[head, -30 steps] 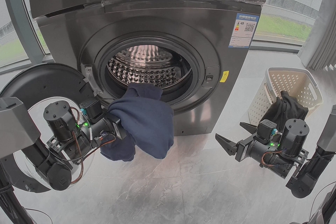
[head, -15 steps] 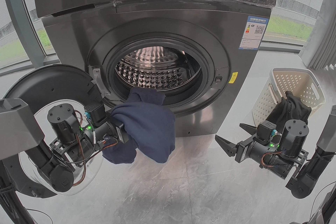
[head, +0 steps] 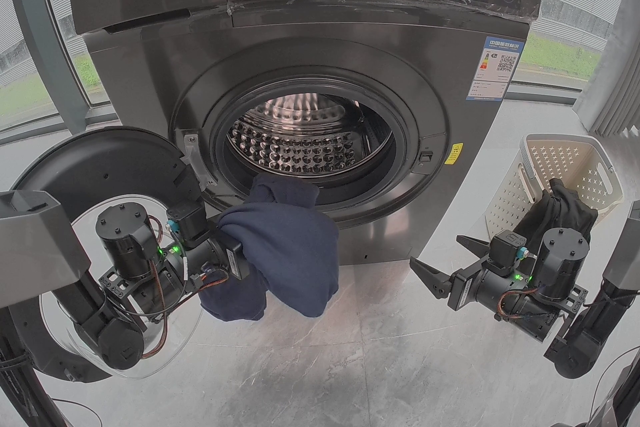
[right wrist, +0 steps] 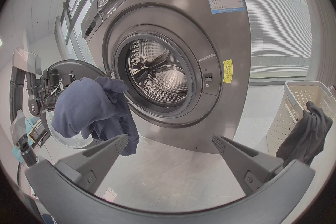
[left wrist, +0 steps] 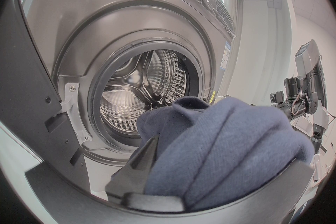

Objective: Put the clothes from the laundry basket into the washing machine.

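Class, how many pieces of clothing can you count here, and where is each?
2. A navy blue fabric garment is held by the left gripper before the open grey washing machine; a black fabric garment drapes over the white plastic laundry basket. More may be hidden inside.

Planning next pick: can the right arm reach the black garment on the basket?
Probably yes. The right gripper is open and empty; the black garment hangs over the basket rim beside that arm, nothing between. It faces away, so must turn.
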### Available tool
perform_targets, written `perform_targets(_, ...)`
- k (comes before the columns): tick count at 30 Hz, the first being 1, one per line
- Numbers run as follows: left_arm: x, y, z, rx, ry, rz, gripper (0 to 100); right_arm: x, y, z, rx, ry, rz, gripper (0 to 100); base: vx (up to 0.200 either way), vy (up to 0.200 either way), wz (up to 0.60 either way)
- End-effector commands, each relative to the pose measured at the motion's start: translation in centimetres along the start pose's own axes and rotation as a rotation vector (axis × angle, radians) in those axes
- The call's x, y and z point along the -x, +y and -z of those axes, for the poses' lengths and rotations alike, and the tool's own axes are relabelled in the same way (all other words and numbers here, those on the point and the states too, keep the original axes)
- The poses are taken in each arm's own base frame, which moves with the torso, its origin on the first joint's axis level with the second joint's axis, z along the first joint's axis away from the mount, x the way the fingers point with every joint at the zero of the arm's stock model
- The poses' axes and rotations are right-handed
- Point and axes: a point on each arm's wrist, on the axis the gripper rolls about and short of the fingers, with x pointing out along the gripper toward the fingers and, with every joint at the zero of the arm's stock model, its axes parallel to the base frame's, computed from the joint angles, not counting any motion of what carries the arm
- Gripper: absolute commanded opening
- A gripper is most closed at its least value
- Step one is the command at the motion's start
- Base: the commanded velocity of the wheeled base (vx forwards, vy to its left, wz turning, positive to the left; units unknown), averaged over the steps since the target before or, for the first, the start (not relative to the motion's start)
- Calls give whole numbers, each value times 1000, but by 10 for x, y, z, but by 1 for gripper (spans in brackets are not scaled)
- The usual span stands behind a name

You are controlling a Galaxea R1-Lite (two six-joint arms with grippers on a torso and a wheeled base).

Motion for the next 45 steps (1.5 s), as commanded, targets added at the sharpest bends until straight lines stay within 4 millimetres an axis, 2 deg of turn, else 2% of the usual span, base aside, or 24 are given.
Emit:
perform_targets(1, 0, 0, -1, 0, -9, 1, 0, 0, 0, 1, 0, 2, -1, 100, 0, 0, 0)
perform_targets(6, -1, 0, 0, -1, -5, 1, 0, 0, 1, 1, 0, 2, -1, 100, 0, 0, 0)
perform_targets(11, -2, 1, -1, 0, -8, -1, 0, 0, 1, 1, 0, 2, -2, 100, 0, -200, 0)
perform_targets(27, -3, 0, 3, 0, 2, 1, 0, 0, 1, 1, -4, 2, -2, 100, 0, 0, 0)
perform_targets(36, -5, 1, 2, 0, -7, -1, 0, 0, 4, 1, -3, 1, -13, 100, 200, 0, 0)
perform_targets(45, -11, 4, 4, -3, -13, -9, 0, 3, 12, 4, 2, 18, -45, 100, 0, 0, 0)
